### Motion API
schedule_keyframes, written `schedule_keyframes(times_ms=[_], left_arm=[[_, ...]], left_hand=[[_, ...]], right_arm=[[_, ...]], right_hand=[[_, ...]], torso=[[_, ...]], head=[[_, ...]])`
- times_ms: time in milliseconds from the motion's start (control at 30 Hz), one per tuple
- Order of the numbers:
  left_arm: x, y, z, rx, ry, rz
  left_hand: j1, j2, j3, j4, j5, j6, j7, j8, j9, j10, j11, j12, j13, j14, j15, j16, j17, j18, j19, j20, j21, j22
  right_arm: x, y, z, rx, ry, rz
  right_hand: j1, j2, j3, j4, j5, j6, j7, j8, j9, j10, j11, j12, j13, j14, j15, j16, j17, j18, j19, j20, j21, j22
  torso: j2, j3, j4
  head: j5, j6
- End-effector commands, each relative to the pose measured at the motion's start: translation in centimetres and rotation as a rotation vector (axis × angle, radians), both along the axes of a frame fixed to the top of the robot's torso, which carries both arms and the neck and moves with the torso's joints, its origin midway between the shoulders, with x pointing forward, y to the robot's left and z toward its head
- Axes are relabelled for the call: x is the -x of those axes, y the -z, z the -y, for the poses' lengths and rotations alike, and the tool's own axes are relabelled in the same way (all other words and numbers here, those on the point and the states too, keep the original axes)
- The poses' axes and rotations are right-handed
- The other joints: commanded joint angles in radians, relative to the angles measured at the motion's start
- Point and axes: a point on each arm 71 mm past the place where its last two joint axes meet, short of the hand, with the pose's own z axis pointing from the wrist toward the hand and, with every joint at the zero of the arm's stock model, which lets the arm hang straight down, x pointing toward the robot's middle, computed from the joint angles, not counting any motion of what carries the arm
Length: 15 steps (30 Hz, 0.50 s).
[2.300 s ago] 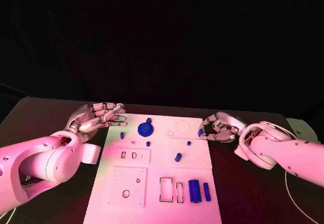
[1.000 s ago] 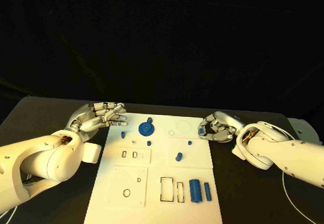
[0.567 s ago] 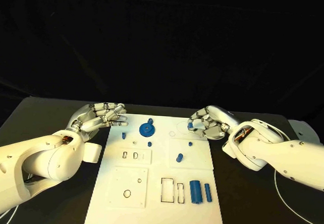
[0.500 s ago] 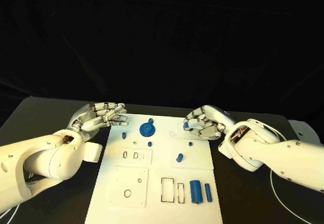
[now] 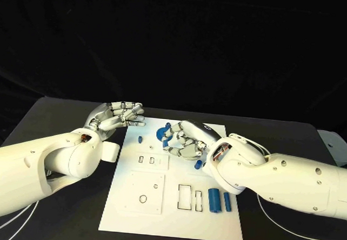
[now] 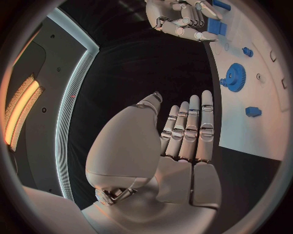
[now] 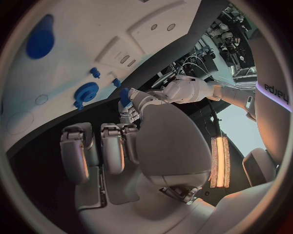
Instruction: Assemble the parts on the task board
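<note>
We read the right silver hand as carrying a small blue plastic part pinched at its curled fingertips over the upper middle of the white plate task board, just beside the blue toothed gear, probably lining up a seat there. The left silver hand holds nothing, fingers loosely apart, parked off the board's far-left corner above the black counter, likely just clear of the work. Board pockets: blue cylinder and blue bar lie on the near-right surface, two rectangular slots beside them look unfilled.
</note>
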Motion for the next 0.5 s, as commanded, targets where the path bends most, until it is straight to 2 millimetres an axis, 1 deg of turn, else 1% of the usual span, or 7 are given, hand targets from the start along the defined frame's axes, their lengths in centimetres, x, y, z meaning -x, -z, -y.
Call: schedule_keyframes(times_ms=[33, 100, 267, 333, 400, 433, 500], left_arm=[[-0.1, -0.1, 0.2, 0.007, 0.02, 0.008], [-0.2, 0.0, 0.2, 0.006, 0.019, 0.008], [-0.2, 0.0, 0.2, 0.005, 0.016, 0.008], [-0.2, 0.0, 0.1, 0.005, 0.015, 0.008], [-0.2, 0.0, 0.1, 0.005, 0.015, 0.008], [-0.2, 0.0, 0.1, 0.005, 0.014, 0.008], [-0.2, 0.0, 0.1, 0.005, 0.014, 0.008]], left_hand=[[0.003, 0.0, 0.005, -0.001, -0.006, 0.006, 0.022, 0.002, 0.0, 0.006, -0.002, -0.003, 0.0, 0.0, -0.005, -0.002, 0.002, 0.013, 0.009, -0.001, 0.003, -0.001], [0.003, 0.0, 0.005, -0.001, -0.006, 0.006, 0.022, 0.002, 0.0, 0.006, -0.002, -0.003, 0.0, 0.0, -0.005, -0.002, 0.002, 0.013, 0.009, -0.001, 0.003, -0.001], [0.003, 0.0, 0.005, -0.001, -0.006, 0.006, 0.022, 0.002, 0.0, 0.006, -0.002, -0.003, 0.0, 0.0, -0.005, -0.002, 0.002, 0.013, 0.009, -0.001, 0.003, -0.001], [0.003, 0.0, 0.005, -0.001, -0.006, 0.006, 0.022, 0.002, 0.0, 0.006, -0.002, -0.003, 0.0, 0.0, -0.005, -0.002, 0.002, 0.013, 0.009, -0.001, 0.003, -0.001], [0.003, 0.0, 0.005, -0.001, -0.006, 0.006, 0.022, 0.002, 0.0, 0.006, -0.002, -0.003, 0.0, 0.0, -0.005, -0.002, 0.002, 0.013, 0.009, -0.001, 0.003, -0.001], [0.003, 0.0, 0.005, -0.001, -0.006, 0.006, 0.022, 0.002, 0.0, 0.006, -0.002, -0.003, 0.0, 0.0, -0.005, -0.002, 0.002, 0.013, 0.009, -0.001, 0.003, -0.001], [0.003, 0.0, 0.005, -0.001, -0.006, 0.006, 0.022, 0.002, 0.0, 0.006, -0.002, -0.003, 0.0, 0.0, -0.005, -0.002, 0.002, 0.013, 0.009, -0.001, 0.003, -0.001]], right_arm=[[0.2, 1.0, -1.0, 0.085, 0.016, 0.024], [0.4, 1.6, -1.8, 0.102, 0.007, 0.022], [0.7, 2.6, -2.7, 0.132, 0.001, 0.014], [0.8, 2.9, -2.9, 0.143, 0.001, 0.012], [0.8, 3.2, -3.1, 0.153, 0.002, 0.011], [0.9, 3.3, -3.1, 0.157, 0.003, 0.011], [0.9, 3.5, -3.2, 0.166, 0.004, 0.01]], right_hand=[[-0.012, 0.002, 0.006, 0.002, 0.006, 0.014, -0.008, 0.027, 0.033, 0.057, -0.007, -0.002, 0.204, 0.087, -0.004, 0.002, 0.176, -0.006, 0.104, -0.01, 0.003, 0.262], [-0.016, 0.0, 0.007, 0.002, 0.007, 0.013, -0.008, 0.028, 0.034, 0.056, -0.006, -0.002, 0.204, 0.087, -0.004, 0.002, 0.176, -0.006, 0.104, -0.01, 0.003, 0.262], [-0.025, -0.003, 0.008, 0.004, 0.008, 0.011, -0.007, 0.029, 0.035, 0.057, -0.006, -0.002, 0.204, 0.087, -0.004, 0.002, 0.176, -0.006, 0.103, -0.01, 0.003, 0.262], [-0.025, -0.003, 0.008, 0.004, 0.008, 0.011, -0.007, 0.029, 0.035, 0.057, -0.006, -0.002, 0.204, 0.087, -0.004, 0.002, 0.176, -0.006, 0.103, -0.01, 0.003, 0.262], [-0.025, -0.003, 0.008, 0.004, 0.008, 0.011, -0.007, 0.029, 0.035, 0.057, -0.006, -0.002, 0.204, 0.087, -0.004, 0.002, 0.176, -0.006, 0.103, -0.01, 0.003, 0.262], [-0.025, -0.003, 0.008, 0.004, 0.008, 0.011, -0.007, 0.029, 0.035, 0.057, -0.006, -0.002, 0.204, 0.087, -0.004, 0.002, 0.176, -0.006, 0.103, -0.01, 0.003, 0.262], [-0.025, -0.003, 0.008, 0.004, 0.008, 0.011, -0.007, 0.029, 0.035, 0.057, -0.006, -0.002, 0.204, 0.087, -0.004, 0.002, 0.176, -0.006, 0.103, -0.01, 0.003, 0.262]], torso=[[-0.009, -0.003, -0.0015], [-0.012, -0.0052, -0.0016], [-0.014, -0.0073, -0.0021], [-0.014, -0.0071, -0.002], [-0.013, -0.0064, -0.0015], [-0.013, -0.0053, -0.0013], [-0.013, -0.005, -0.0014]], head=[[0.013, -0.009], [0.019, -0.014], [0.027, -0.02], [0.029, -0.022], [0.031, -0.025], [0.032, -0.025], [0.033, -0.027]])
